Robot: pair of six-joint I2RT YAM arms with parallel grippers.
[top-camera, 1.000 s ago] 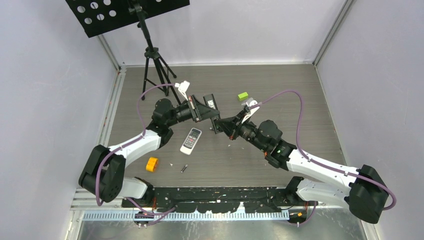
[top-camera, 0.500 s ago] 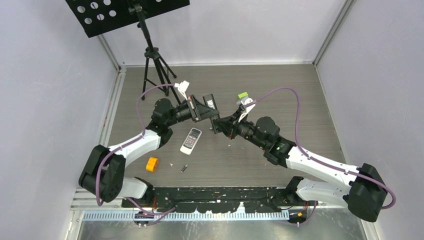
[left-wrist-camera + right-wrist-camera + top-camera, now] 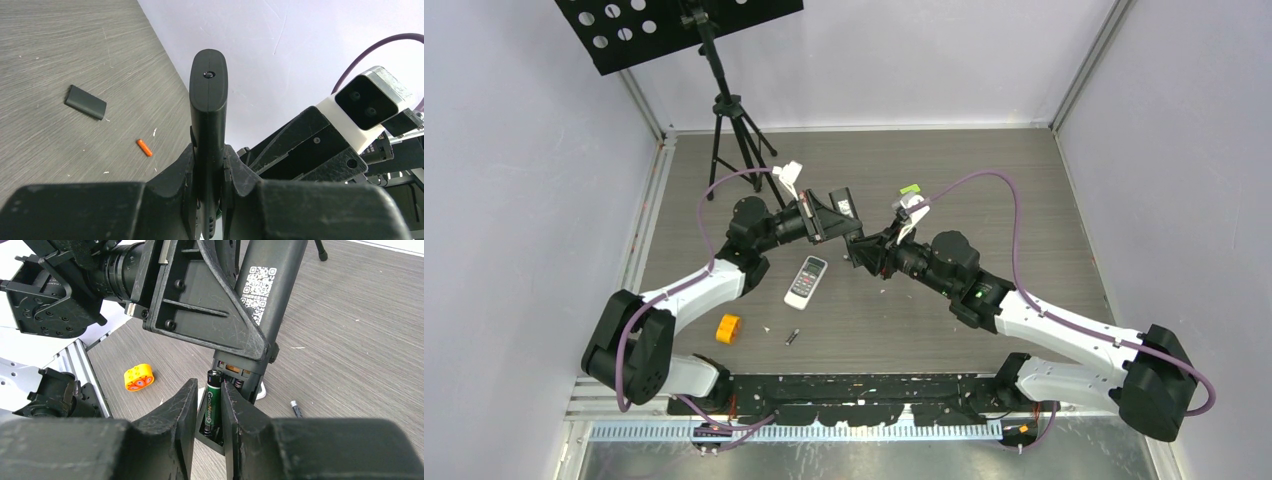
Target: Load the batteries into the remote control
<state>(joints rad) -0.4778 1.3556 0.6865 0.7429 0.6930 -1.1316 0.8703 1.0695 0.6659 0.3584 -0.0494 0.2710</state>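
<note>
Top: nudged right hand [image 3: 864, 250] closer to black remote [image 3: 844, 206] since second ago; insertion likely under way. Counts two remotes, white remote [image 3: 806, 281] on counter [image 3: 1024, 200]; one loose battery [image 3: 792, 337].
Left wrist: clamps black remote in left hand [image 3: 209, 160]; one orange-red battery [image 3: 144, 147], one cover [image 3: 85, 102] on counter.
Right wrist: opens right hand around green-black battery [image 3: 211, 407], in open compartment [image 3: 232, 372]; one orange block [image 3: 138, 377].

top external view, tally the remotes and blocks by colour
white rectangular remote control: 1
black rectangular remote control: 1
chunky orange block: 1
small lime-green block: 1
total: 4
</note>
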